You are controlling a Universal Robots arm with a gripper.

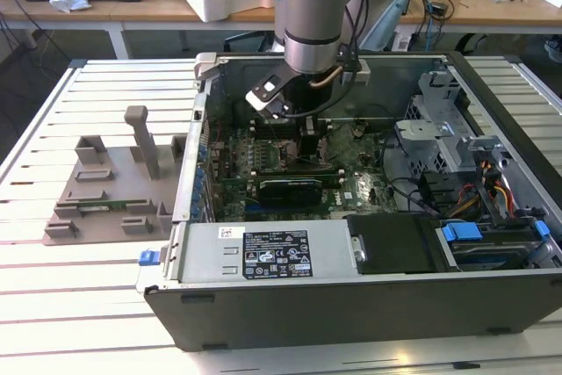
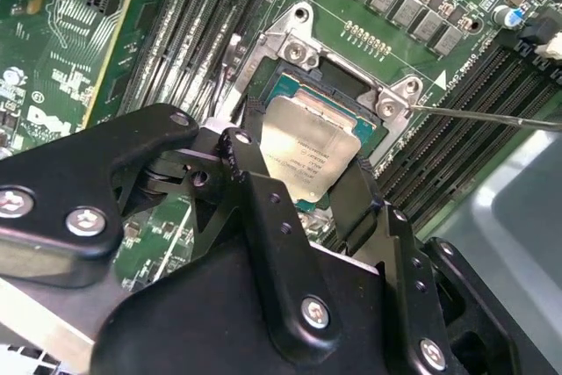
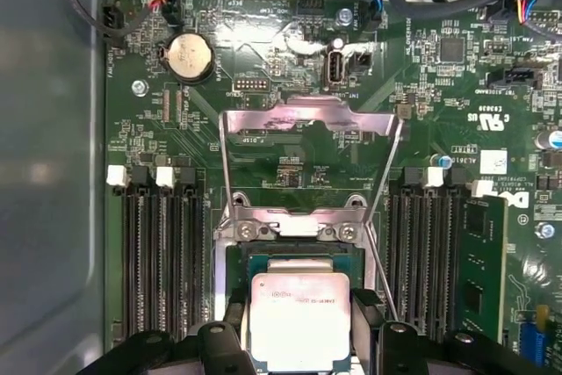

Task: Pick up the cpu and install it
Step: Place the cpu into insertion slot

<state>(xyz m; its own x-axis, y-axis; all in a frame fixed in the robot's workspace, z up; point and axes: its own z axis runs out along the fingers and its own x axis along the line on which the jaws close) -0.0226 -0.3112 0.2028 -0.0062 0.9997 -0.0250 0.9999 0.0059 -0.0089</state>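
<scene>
One arm reaches down into the open computer case, which lies on its side on a slatted table. Seen from the exterior view, the gripper hangs over the motherboard in the half of the case toward nine o'clock. The long black expansion card lies just beside the gripper at six o'clock, and the labelled power supply lies farther out on that bearing. The drive cage sits at three o'clock of the gripper. A grey fixture plate with upright blocks rests on the table at nine o'clock of the case, well apart from the gripper. In both wrist views, the cpu lies flat within the socket frame, silver top facing up. The two black fingers bear against two opposite edges of the cpu, grasping it. The hinged load plate stands swung up, clear of the socket, and the thin wire lever stands raised beside it. Black memory slots flank the socket on both sides. A round coin cell sits on the board beyond the load plate.
</scene>
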